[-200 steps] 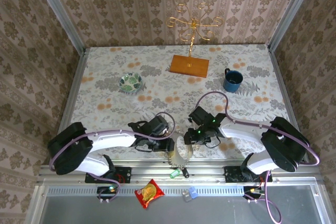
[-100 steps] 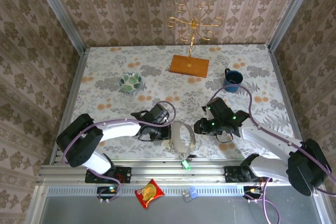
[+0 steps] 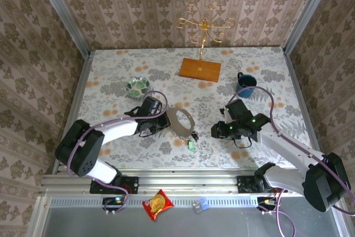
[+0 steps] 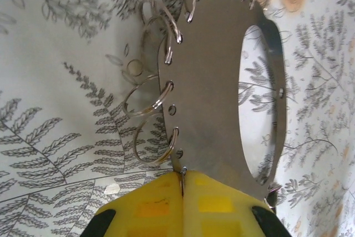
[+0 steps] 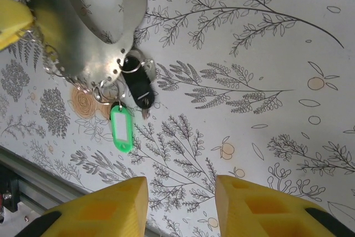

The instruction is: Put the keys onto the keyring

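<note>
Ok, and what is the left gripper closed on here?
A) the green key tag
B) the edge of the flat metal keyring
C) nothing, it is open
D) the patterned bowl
B: in the left wrist view the left gripper has its yellow fingers pinched together on the edge of the keyring. The green key tag lies at the keyring's other side, apart from them.

Flat grey keyring [image 4: 211,70], small rings along edge, table [image 3: 266,65] centre; keys [image 5: 121,129], green-tagged and black, ringed to its near end.

Floral table [image 3: 111,81]: bowl [image 3: 138,86], mug [image 3: 246,84], stand [image 3: 199,69], keyring [image 3: 178,120], keys [image 3: 191,145]
</note>
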